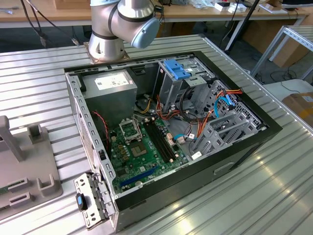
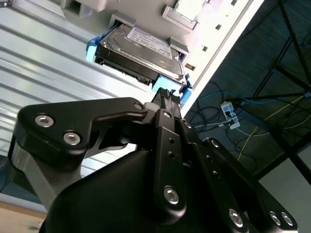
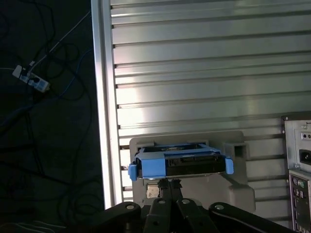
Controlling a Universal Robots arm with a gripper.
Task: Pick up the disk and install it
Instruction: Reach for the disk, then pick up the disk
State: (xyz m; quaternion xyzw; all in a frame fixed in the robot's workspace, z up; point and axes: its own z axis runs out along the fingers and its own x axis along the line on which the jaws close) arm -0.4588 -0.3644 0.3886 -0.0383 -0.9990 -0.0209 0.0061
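Exterior view: open computer case at frame centre on ribbed metal surface; robot arm at upper centre, behind the case; grey power-supply box in the case's upper-left corner; blue bracket atop an upright cage to its right; green motherboard lower centre. Second wrist view: disk, silver with white label and blue rail, seated in grey holder; tool just beside the rail. First wrist view: disk edge-on in holder near the surface edge; tool just beside it, closed on nothing.
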